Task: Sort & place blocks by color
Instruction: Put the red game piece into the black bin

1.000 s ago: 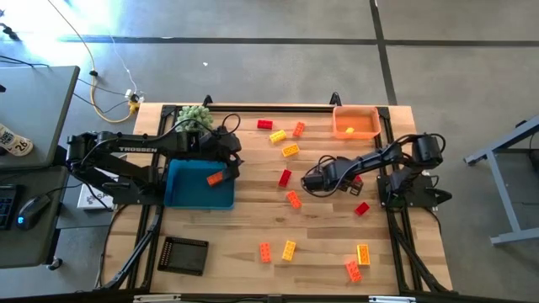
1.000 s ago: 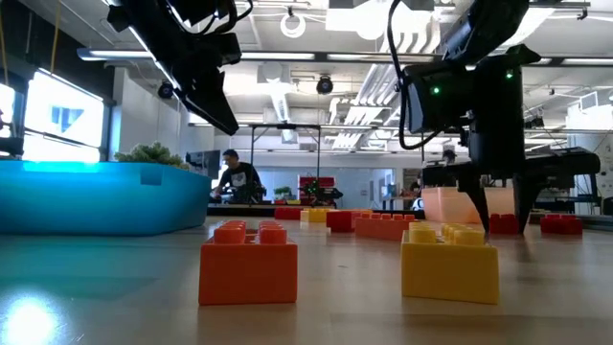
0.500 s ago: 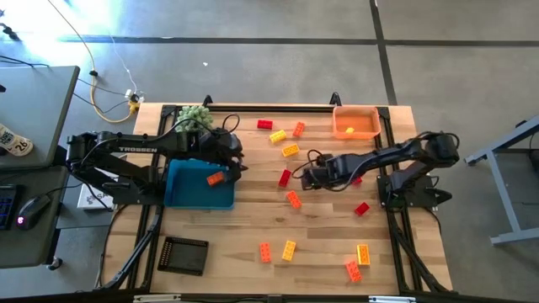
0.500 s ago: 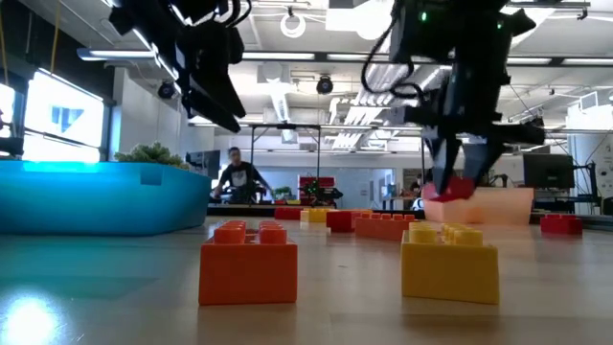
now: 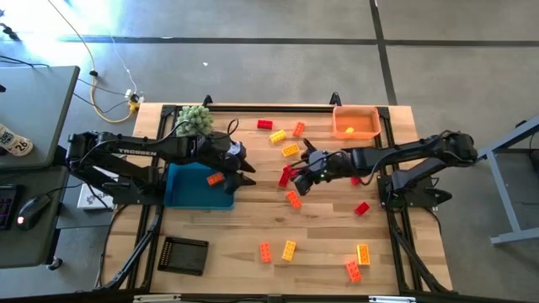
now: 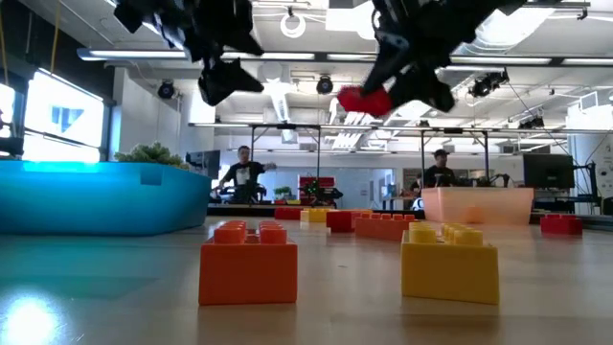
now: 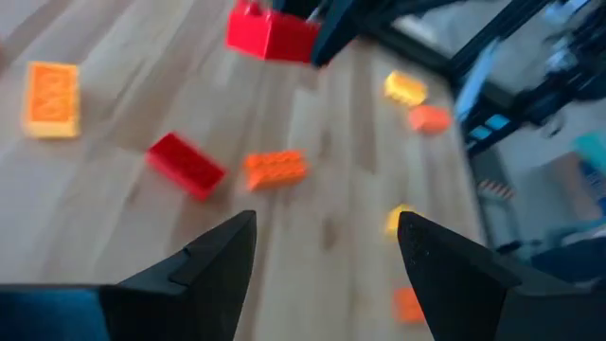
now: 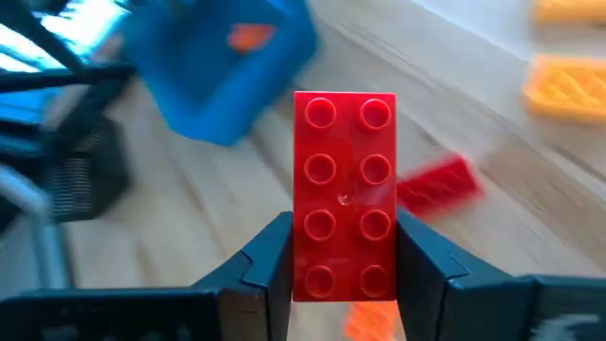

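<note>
My right gripper (image 5: 299, 175) is over the table's middle, shut on a red block (image 8: 344, 189) that also shows high in the low view (image 6: 364, 99). Another red block (image 8: 436, 185) and an orange one (image 5: 293, 199) lie on the wood below it. My left gripper (image 5: 242, 172) hangs open and empty over the right edge of the blue tray (image 5: 189, 192); its own view shows its jaws apart (image 7: 327, 251). An orange block (image 5: 215, 178) lies in that tray. The orange tray (image 5: 368, 114) at the far right holds a yellow block (image 5: 348, 130). My right gripper pinches the red block's two long sides (image 8: 308, 270) between its two fingers, near one end. The fingers come from the table's right, slanting down, and lie along the block. The block sticks out past the fingertips, its studs toward the wrist camera, lifted clear of the table.
Loose red, orange and yellow blocks lie at the far middle (image 5: 290, 150) and near the front edge (image 5: 289, 249). A fuzzy green plant (image 5: 194, 116) stands behind the blue tray. A black grid piece (image 5: 184, 254) lies front left. People stand in the room beyond.
My right gripper has risen from the table with the red block, which is now lifted clear. It has gone a little toward the table's left and rolled about its own line. My left gripper has tipped upward and shifted slightly toward the right, still open.
</note>
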Motion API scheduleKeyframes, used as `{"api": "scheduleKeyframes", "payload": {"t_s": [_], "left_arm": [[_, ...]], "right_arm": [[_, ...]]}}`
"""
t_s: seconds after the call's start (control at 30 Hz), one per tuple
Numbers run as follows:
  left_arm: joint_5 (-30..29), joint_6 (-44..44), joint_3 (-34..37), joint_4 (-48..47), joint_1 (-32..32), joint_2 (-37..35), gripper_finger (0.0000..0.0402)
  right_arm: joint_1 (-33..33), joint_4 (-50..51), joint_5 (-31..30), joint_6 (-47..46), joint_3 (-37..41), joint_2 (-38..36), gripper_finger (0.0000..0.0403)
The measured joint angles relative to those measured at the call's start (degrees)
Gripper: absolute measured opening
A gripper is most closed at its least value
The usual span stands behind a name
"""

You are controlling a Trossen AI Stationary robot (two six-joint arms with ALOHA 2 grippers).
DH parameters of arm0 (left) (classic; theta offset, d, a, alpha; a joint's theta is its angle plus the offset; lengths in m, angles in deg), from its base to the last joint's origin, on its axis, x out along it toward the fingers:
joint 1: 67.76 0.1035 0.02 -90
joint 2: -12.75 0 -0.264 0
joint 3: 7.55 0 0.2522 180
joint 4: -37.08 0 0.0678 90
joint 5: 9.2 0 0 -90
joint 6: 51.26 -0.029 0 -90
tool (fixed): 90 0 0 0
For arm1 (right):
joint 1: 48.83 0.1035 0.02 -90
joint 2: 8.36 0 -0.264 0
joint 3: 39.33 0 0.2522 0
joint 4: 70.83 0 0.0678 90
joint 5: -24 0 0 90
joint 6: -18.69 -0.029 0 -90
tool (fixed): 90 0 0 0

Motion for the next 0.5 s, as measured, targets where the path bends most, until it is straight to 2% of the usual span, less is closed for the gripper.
{"api": "scheduleKeyframes", "payload": {"t_s": [0.33, 0.5], "left_arm": [[-0.7, 10.6, 0.0, 10.0, -2.9, 0.0, 0.0246], [-3.4, 17.0, 0.0, 12.3, -2.9, 0.0, 0.0246]], "right_arm": [[0.0, -15.5, 6.6, 6.7, 0.0, -0.1, 0.0115], [0.0, -22.4, 8.7, 7.2, 0.0, -0.1, 0.0115]]}}
